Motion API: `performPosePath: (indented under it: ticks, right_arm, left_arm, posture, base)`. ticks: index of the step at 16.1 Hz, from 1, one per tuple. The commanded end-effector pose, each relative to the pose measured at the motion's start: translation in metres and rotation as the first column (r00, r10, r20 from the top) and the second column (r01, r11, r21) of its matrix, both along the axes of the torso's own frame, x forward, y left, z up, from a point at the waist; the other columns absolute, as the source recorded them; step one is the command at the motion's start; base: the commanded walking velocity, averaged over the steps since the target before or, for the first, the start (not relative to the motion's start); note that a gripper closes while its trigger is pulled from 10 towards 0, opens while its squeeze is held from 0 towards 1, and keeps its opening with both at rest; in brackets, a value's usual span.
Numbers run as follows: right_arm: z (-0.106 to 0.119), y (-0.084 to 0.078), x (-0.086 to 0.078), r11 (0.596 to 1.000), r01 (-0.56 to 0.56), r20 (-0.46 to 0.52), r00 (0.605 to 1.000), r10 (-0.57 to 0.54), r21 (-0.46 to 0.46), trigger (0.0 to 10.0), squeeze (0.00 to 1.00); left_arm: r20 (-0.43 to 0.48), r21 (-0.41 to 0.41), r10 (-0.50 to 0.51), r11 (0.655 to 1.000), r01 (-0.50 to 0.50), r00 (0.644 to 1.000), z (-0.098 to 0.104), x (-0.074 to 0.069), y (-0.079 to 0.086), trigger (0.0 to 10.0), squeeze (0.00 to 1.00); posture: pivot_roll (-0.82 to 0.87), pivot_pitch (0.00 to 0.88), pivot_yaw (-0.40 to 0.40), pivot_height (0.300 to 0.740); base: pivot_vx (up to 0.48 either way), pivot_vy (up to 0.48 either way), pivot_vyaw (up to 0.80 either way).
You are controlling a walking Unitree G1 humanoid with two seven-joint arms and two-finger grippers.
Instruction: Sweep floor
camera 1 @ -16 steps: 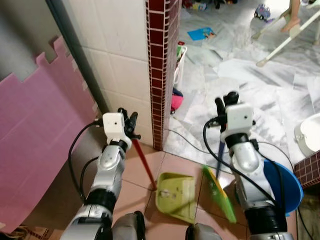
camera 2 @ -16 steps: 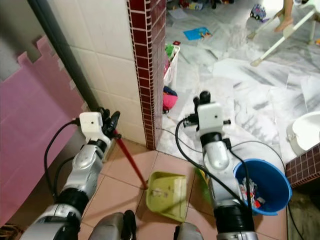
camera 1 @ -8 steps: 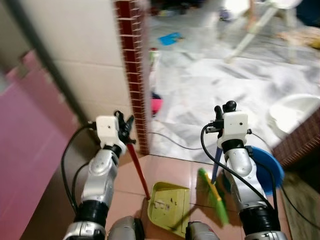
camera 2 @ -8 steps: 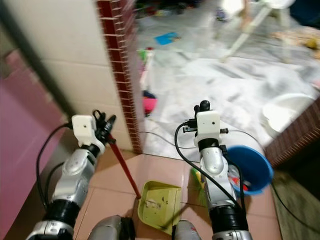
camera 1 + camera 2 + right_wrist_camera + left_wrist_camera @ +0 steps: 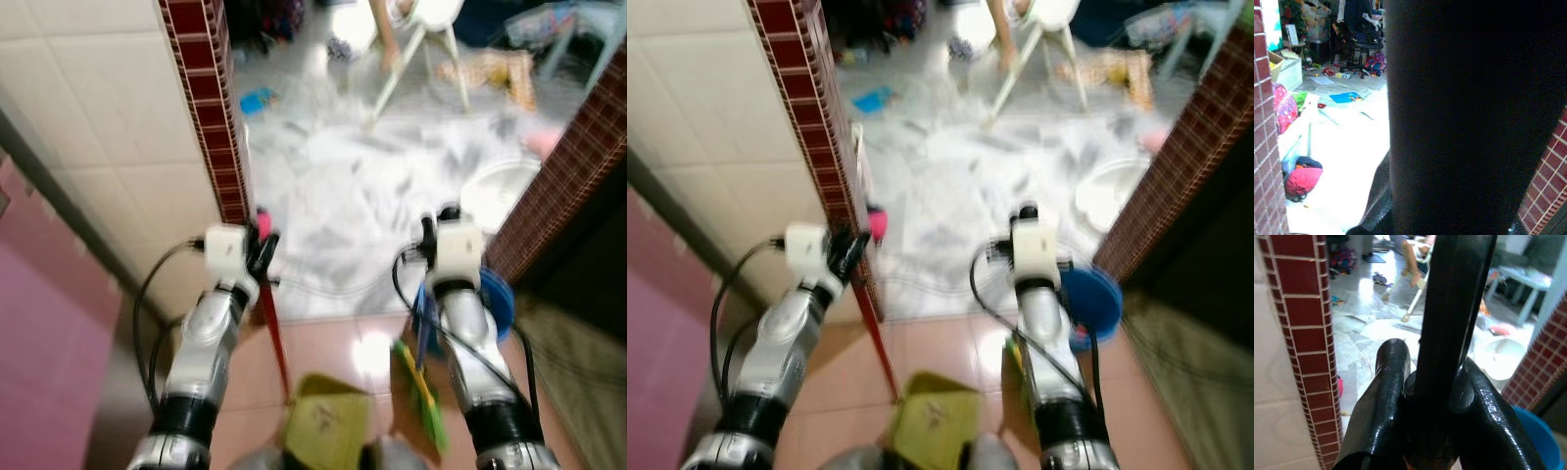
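Note:
A green dustpan (image 5: 323,426) rests on the pink tiles between my arms, with its red handle (image 5: 277,338) slanting up to my left gripper (image 5: 261,251), which is shut on it. In the left wrist view both black fingers (image 5: 1388,396) clamp the dark handle (image 5: 1449,308). My right gripper (image 5: 437,219) is shut on the blue handle (image 5: 423,318) of a broom, and its green head (image 5: 421,397) touches the floor right of the dustpan. The picture is blurred.
A red brick pillar (image 5: 211,108) stands just ahead of my left arm. A brick wall (image 5: 568,166) is on the right, with a blue bucket (image 5: 500,294) and a white basin (image 5: 495,191) by it. A person's leg (image 5: 387,34) at a high chair and scattered toys lie on the marble floor beyond.
The whole picture has shifted: the camera has turned right and moved towards the doorway, so the pink mat slid off to the left. Both grippers keep their hold.

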State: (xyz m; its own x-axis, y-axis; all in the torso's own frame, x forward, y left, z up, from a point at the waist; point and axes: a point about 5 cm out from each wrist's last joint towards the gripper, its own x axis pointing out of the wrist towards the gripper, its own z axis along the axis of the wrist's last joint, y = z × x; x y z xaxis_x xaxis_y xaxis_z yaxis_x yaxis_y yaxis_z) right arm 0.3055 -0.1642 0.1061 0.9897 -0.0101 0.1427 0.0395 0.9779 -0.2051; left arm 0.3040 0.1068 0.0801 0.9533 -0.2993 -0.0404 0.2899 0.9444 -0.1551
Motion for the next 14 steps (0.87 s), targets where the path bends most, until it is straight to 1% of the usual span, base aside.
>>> performPosePath:
  ticks: [1,3,4,5,7,9,10,12,14]
  right_arm:
    - [0.003,0.001,0.002,1.0,0.002,0.018,1.0,-0.002,0.006,10.0,0.0]
    - [0.001,0.001,0.002,1.0,-0.004,0.015,1.0,0.004,0.0,10.0,0.0]
    - [0.003,0.002,0.003,1.0,-0.012,0.021,1.0,0.012,-0.006,10.0,0.0]
    - [0.007,0.003,0.005,1.0,-0.02,0.032,0.999,0.021,-0.011,10.0,0.0]
    - [0.012,0.005,0.007,0.999,-0.033,0.049,0.998,0.034,-0.018,10.0,0.0]
    - [0.012,0.005,0.007,0.999,-0.04,0.049,0.998,0.041,-0.024,10.0,0.0]
    - [0.012,0.005,0.007,0.999,-0.042,0.05,0.998,0.044,-0.03,10.0,0.0]
    - [0.015,0.004,0.007,0.997,-0.046,0.07,0.996,0.05,-0.06,10.0,0.0]
    - [0.015,0.002,0.005,0.996,-0.049,0.074,0.996,0.054,-0.068,10.0,0.0]
  left_arm:
    - [-0.013,-0.041,0.001,0.999,-0.001,1.0,0.001,0.0,-0.005,10.0,0.0]
    - [0.002,-0.027,-0.012,1.0,0.012,1.0,0.004,0.003,-0.008,10.0,0.0]
    - [0.022,0.002,-0.023,1.0,0.023,0.999,0.008,0.005,-0.011,10.0,0.0]
    - [0.053,0.008,-0.03,1.0,0.029,0.998,0.016,0.007,-0.015,10.0,0.0]
    - [0.072,-0.028,-0.012,1.0,0.014,0.997,0.026,0.009,-0.019,10.0,0.0]
    - [0.064,-0.041,-0.006,0.999,0.009,0.998,0.022,0.004,-0.021,10.0,0.0]
    - [0.037,-0.04,-0.015,0.999,0.016,0.999,0.013,0.001,-0.022,10.0,0.0]
    - [0.033,-0.041,-0.016,0.999,0.018,0.999,0.013,0.001,-0.022,10.0,0.0]
    - [0.027,-0.044,-0.016,0.999,0.017,1.0,0.013,0.002,-0.02,10.0,0.0]
  posture:
    - [-0.09,0.0,0.07,0.74]
    - [-0.09,0.0,0.065,0.74]
    - [-0.08,0.0,0.066,0.74]
    - [-0.08,0.0,0.059,0.74]
    - [-0.06,0.0,0.061,0.74]
    - [-0.07,0.0,0.051,0.74]
    - [-0.07,0.0,0.055,0.74]
    - [-0.08,0.0,0.058,0.74]
    - [-0.08,0.0,0.062,0.74]
  base:
    - [0.0,0.0,0.0]
    - [0.0,0.0,0.0]
    - [0.0,0.0,0.0]
    - [0.0,0.0,0.0]
    - [0.0,0.0,0.0]
    - [0.0,-0.448,0.0]
    - [0.0,-0.469,0.0]
    - [0.0,-0.467,0.0]
    - [0.0,-0.467,0.0]
